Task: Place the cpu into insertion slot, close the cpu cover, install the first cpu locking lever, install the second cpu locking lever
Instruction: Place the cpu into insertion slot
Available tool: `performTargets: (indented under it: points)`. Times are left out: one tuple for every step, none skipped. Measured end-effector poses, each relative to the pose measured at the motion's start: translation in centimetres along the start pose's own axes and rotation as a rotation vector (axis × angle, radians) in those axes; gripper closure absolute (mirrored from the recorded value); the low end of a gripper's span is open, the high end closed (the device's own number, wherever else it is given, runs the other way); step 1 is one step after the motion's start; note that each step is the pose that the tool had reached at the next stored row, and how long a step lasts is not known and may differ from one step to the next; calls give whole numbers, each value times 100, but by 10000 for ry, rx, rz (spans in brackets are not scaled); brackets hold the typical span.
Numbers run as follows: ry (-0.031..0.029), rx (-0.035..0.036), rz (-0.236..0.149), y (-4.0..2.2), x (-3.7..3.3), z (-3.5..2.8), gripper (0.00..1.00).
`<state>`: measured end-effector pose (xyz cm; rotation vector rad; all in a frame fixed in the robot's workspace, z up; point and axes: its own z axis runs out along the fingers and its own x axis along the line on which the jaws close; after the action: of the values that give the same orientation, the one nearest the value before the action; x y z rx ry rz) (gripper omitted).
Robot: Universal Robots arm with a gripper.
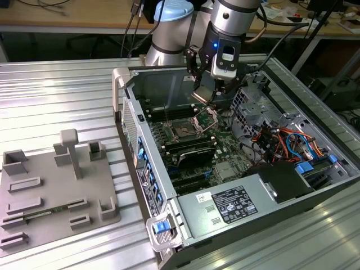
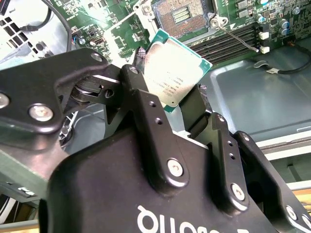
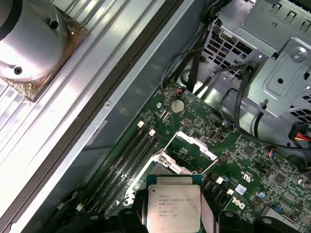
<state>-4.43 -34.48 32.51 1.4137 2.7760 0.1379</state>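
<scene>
My gripper [image 1: 203, 90] hangs inside the open computer case, shut on the cpu [image 1: 201, 93], which sits tilted a little above the motherboard. In both wrist views the black fingers [image 2: 141, 92] clamp the chip's two side edges, and its silver top face [image 2: 174, 73] [image 3: 174, 206] shows. The insertion slot [image 1: 184, 130] [image 2: 182, 17] lies open just beyond the chip, its dark pin grid bare. The cpu cover [image 1: 207, 117] [image 3: 197, 145] stands raised on its hinge beside the slot. A thin wire locking lever [image 2: 235, 38] sticks out loose next to the slot.
Long black memory slots [image 1: 191, 151] flank the socket. A metal drive cage [image 1: 256, 104] with orange and blue cables [image 1: 284, 140] stands at the exterior view's right. The power supply [image 1: 236, 203] fills the near end. A grey fixture tray [image 1: 56, 191] lies outside the case.
</scene>
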Motion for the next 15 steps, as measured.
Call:
performTargets:
  points:
    - [0,0,0,0,0,0,46]
    - [0,0,1,0,0,0,46]
    - [0,0,1,0,0,0,46]
    - [0,-1,1,0,0,0,46]
    - [0,0,1,0,0,0,46]
    - [0,0,2,0,0,0,46]
    - [-1,0,6,0,0,0,46]
    - [-3,0,29,0,0,0,46]
    - [-9,-2,101,0,0,2,46]
    - [-23,-7,267,0,0,5,46]
    - [-50,-11,553,-1,0,9,46]
    - [-72,-15,791,-1,0,12,46]
    - [-85,-18,941,-1,0,15,46]
    - [-105,-22,1167,-2,0,20,46]
    - [-119,-25,1318,-2,0,24,46]
